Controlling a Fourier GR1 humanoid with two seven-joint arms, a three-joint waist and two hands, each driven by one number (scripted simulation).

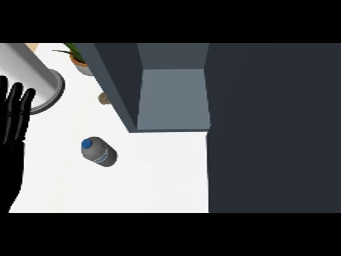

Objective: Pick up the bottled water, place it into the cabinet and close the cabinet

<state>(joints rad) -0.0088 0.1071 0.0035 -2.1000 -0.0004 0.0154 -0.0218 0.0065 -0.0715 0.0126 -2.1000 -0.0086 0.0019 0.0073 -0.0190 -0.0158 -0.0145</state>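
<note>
Left robot hand (3, 135) at left edge, fingers straight and spread, resting, holding nothing; bottled water (99, 152) untouched on white worktop (158, 175), near open cabinet (173, 97); step in hand: pick-up, not begun; next needed: a reach, fingers curled round it.
</note>
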